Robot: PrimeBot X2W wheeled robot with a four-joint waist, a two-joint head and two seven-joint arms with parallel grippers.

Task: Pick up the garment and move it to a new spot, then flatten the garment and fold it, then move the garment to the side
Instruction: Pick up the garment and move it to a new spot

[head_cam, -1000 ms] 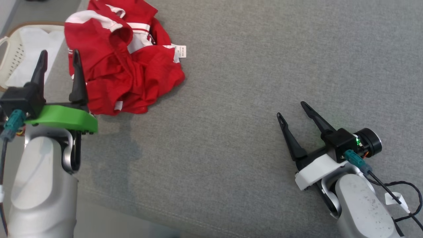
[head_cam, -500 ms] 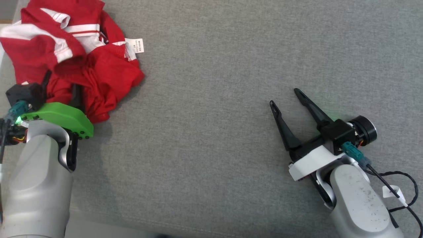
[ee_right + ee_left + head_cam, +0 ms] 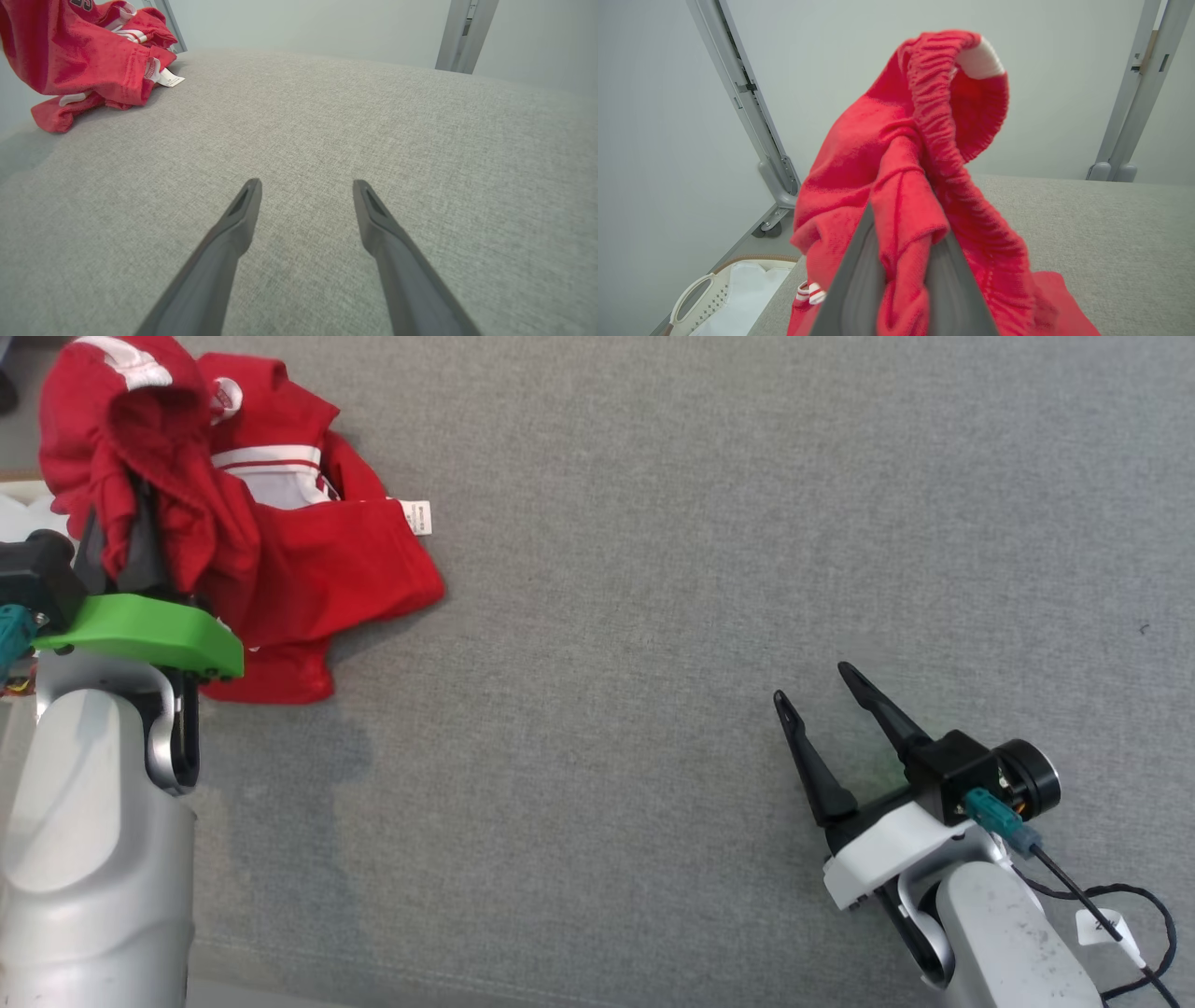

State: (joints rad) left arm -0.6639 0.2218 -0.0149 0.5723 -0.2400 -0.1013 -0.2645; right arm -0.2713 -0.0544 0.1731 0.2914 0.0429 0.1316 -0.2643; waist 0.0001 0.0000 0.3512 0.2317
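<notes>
The garment [image 3: 308, 569] is red with white stripes and a white label, crumpled at the far left of the grey padded table [image 3: 653, 616]. My left gripper [image 3: 121, 523] is shut on a bunch of its fabric, and that part is lifted and drapes over the fingers. In the left wrist view the garment [image 3: 896, 186] is pinched between the two fingers [image 3: 859, 280], with an elastic hem hanging over them. My right gripper [image 3: 810, 681] stands open over bare table at the lower right, far from the cloth. The right wrist view has the garment [image 3: 84, 51] at the upper left and the right gripper [image 3: 306, 186] empty.
A pale perforated basket [image 3: 714, 298] with white cloth in it stands off the table's left edge. Grey metal posts [image 3: 752, 93] rise behind the table against a light wall. A black cable with a tag [image 3: 1102, 915] hangs by my right forearm.
My left gripper closed on the garment's edge and lifted a bunch of it. The head camera's view shifted. The right gripper stayed open.
</notes>
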